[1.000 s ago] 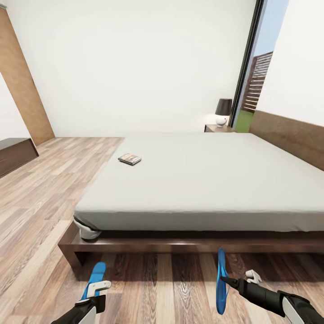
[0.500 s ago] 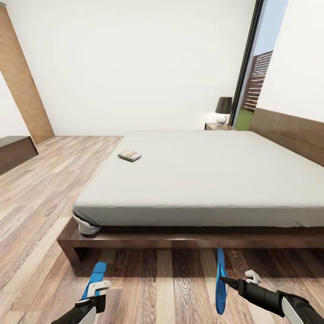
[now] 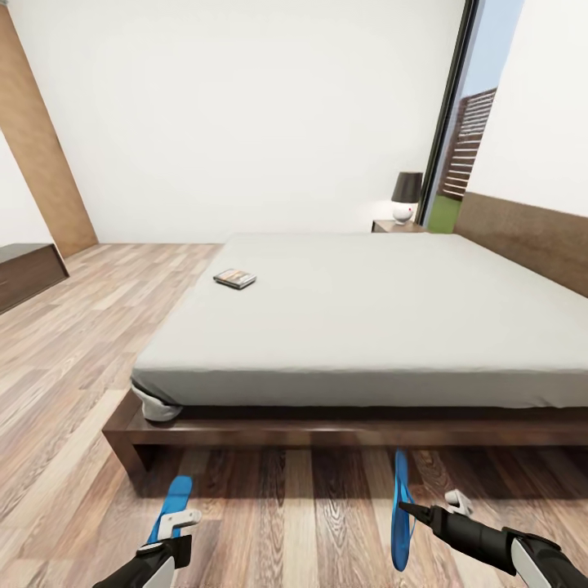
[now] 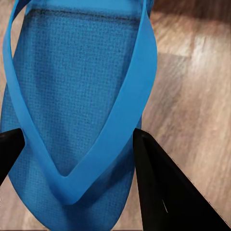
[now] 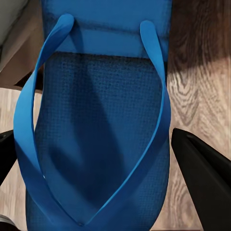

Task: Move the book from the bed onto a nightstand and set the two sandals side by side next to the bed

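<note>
The bed (image 3: pixel 367 318) stands ahead in the head view, with the book (image 3: pixel 235 278) lying flat near the far left edge of its grey mattress. A nightstand (image 3: pixel 398 226) sits at the bed's far corner by the window. Low over the floor in front of the bed frame, my left gripper (image 3: pixel 173 523) is shut on one blue sandal (image 3: pixel 175 500). My right gripper (image 3: pixel 416 510) is shut on the other sandal (image 3: pixel 399 510), held on edge. Each wrist view looks down a sandal (image 4: pixel 72 96) (image 5: pixel 101 120) between two black fingers (image 4: pixel 154 187) (image 5: pixel 202 168).
A black-shaded lamp (image 3: pixel 406 196) stands on the nightstand. A long dark dresser (image 3: pixel 24 273) is at the left wall beside a wood panel (image 3: pixel 37 147). A tall window (image 3: pixel 461 155) and the headboard (image 3: pixel 523 241) lie to the right. Wood-plank floor (image 3: pixel 82 343) stretches left of the bed.
The whole picture has shifted a little, the bed sitting slightly higher, so the camera moved. Both grippers still hold their sandals in much the same place.
</note>
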